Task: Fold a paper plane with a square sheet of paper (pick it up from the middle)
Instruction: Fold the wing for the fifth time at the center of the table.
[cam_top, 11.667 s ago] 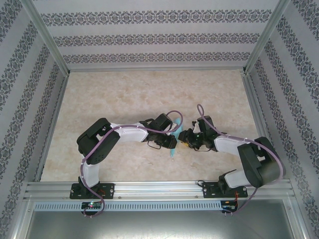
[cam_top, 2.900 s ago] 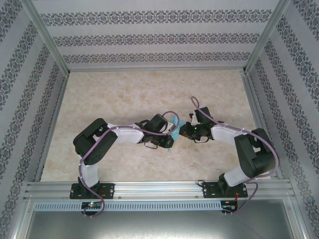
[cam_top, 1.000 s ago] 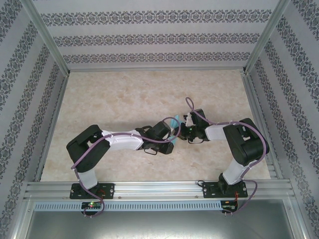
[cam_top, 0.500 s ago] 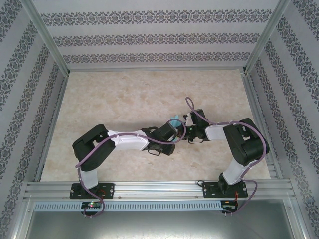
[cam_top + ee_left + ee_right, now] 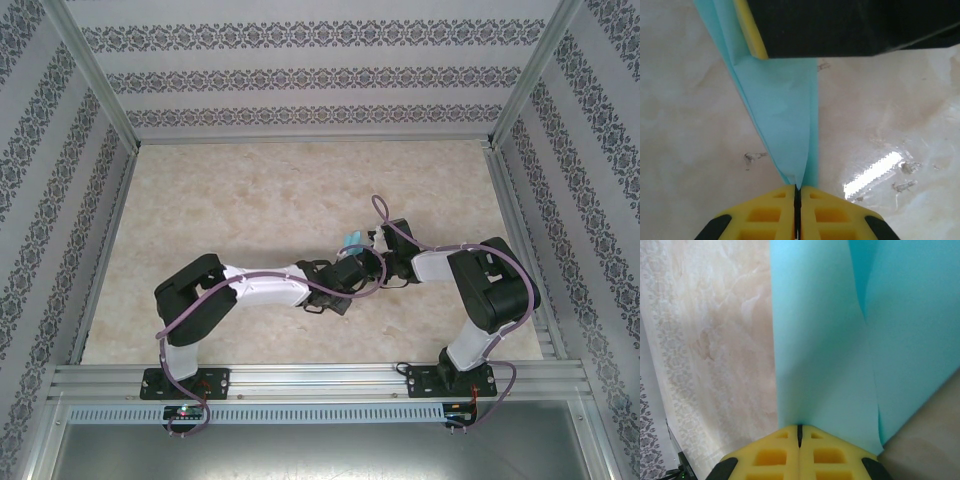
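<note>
While both arms are reaching toward the middle of the surface (image 5: 250,190), their tips are meeting nose to nose there, well away from the patterned walls (image 5: 300,75). The left arm (image 5: 255,285) is stretching across low and long from its side. The right arm (image 5: 480,285) is bending in from the other side. Right where the two tips are meeting, the sheet of paper (image 5: 349,241) is showing from above as a small bit of light blue.

Seen from the left wrist, the left jaws are pressing tight together. Their two yellow fingers (image 5: 765,217) are leaving just a thin dark line between them. The pointed end of the blue paper is going into that line, so the left jaws are pinching the paper by its tip. From there the paper is getting wider as it is running away, like a long triangle, with folded layers lying along its left side. The pale, shiny surface is showing on both sides of it. At the far end, the black and yellow tip of the other arm is sitting over the wide part of the paper.

Seen from the right wrist, the right jaws are pressing shut too, with their yellow fingers touching. The blue paper is coming out of the thin line between them, so they are gripping it as well. It is spreading up over most of that view, with a soft fold running through it.
</note>
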{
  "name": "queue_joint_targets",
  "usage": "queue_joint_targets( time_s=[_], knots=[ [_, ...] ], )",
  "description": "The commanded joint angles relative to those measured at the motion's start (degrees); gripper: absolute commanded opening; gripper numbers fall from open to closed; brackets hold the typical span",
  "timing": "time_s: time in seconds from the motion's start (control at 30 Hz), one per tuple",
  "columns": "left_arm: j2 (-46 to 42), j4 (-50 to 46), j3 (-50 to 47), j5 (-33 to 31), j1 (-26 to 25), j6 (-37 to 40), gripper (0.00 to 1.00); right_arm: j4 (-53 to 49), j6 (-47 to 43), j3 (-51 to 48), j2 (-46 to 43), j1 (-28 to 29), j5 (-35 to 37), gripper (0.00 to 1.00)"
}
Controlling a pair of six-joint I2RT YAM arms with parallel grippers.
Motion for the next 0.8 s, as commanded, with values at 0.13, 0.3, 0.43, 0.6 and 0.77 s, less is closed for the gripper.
queue_joint_targets(
  time_s=[0.13, 0.3, 0.43, 0.6, 0.77],
  knots=[
    [5.0, -8.6, 2.5, -6.0, -4.4, 4.0, 0.11, -6.7, -1.0, -2.3, 2.3, -0.3, 6.2, 0.02],
    [6.3, -9.1, 2.9, -7.1, -5.4, 5.0, 0.1, -5.7, -0.7, -2.5, 2.5, -0.3, 5.7, 0.02],
    [6.8, -8.5, 2.8, -6.1, -5.7, 5.5, 0.11, -5.1, -0.6, -2.8, 2.4, -0.3, 5.3, 0.02],
    [5.9, -7.3, 2.5, -4.5, -5.7, 5.7, 0.17, -5.1, -0.6, -3.2, 2.0, -0.3, 5.3, 0.02],
    [4.1, -6.4, 2.4, -2.1, -5.7, 5.6, 0.25, -4.9, -0.5, -3.3, 1.9, -0.3, 5.1, 0.02]
  ],
)
